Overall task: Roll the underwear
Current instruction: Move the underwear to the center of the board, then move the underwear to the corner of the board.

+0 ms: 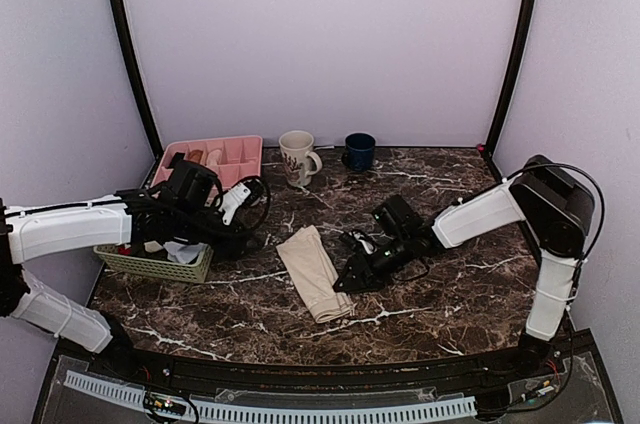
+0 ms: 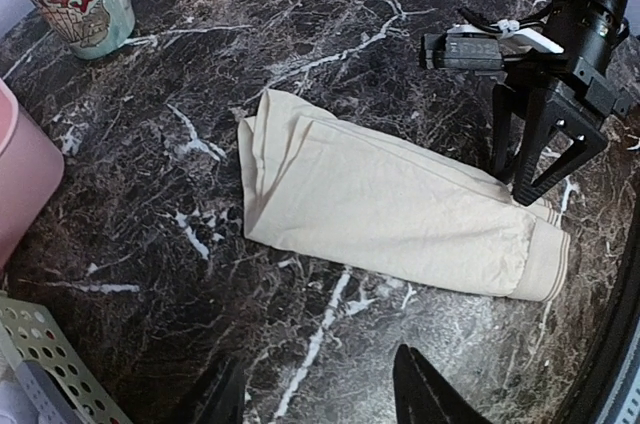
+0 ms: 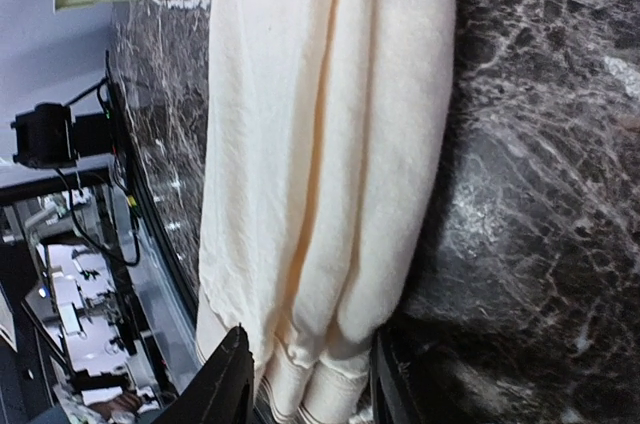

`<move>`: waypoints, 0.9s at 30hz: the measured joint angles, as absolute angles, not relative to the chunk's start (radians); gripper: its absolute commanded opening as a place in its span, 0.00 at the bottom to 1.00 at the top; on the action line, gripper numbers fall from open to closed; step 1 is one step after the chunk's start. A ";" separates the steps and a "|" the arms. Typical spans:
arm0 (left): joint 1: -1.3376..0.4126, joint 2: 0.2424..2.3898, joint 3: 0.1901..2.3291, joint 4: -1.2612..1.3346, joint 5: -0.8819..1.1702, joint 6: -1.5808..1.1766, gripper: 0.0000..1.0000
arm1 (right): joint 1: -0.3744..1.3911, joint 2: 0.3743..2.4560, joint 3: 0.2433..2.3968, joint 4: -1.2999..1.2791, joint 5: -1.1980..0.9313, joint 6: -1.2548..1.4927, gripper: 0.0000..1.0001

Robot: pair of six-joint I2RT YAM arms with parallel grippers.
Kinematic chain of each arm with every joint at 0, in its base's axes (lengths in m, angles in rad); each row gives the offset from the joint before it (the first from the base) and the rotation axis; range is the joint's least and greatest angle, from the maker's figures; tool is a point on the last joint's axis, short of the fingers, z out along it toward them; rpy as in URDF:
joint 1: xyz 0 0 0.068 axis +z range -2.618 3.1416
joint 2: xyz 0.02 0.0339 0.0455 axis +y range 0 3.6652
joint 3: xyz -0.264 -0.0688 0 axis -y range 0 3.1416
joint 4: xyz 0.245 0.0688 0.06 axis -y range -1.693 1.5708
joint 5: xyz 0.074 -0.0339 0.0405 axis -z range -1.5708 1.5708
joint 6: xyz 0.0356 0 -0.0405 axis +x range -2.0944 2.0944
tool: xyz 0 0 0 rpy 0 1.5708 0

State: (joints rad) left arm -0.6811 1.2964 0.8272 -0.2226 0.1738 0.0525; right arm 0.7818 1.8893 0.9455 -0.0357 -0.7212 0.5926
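The underwear [image 1: 314, 272] is a cream-beige garment folded into a long narrow strip, lying flat on the marble table [image 1: 440, 294]. In the left wrist view the underwear [image 2: 390, 206] runs from upper left to lower right, banded waistband end at the right. My right gripper [image 1: 350, 279] is down at that near end. Its jaws [image 3: 308, 336] stand apart and straddle the waistband end, with fabric between them; from the left wrist view the right gripper [image 2: 512, 184] has its tips on the cloth. My left gripper [image 2: 318, 359] hovers open over bare table beside the strip's long edge, holding nothing.
A coral-patterned mug [image 1: 297, 157] and a dark blue cup [image 1: 359, 150] stand at the back. A pink compartment tray [image 1: 215, 157] sits back left. A pale green perforated basket [image 1: 155, 264] holding cloths sits under the left arm. The table's near edge is close to the underwear's end.
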 measured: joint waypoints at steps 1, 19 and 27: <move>-0.682 1.290 0.826 -0.228 0.190 0.031 0.53 | 0.787 1.889 0.933 0.001 -0.721 0.620 0.38; -0.818 1.263 0.721 -0.265 0.385 -0.207 0.43 | 1.047 1.864 0.776 0.368 -0.594 0.983 0.35; -0.892 1.416 0.719 -0.283 0.359 -0.282 0.39 | 0.995 1.778 0.756 0.246 -0.556 0.915 0.27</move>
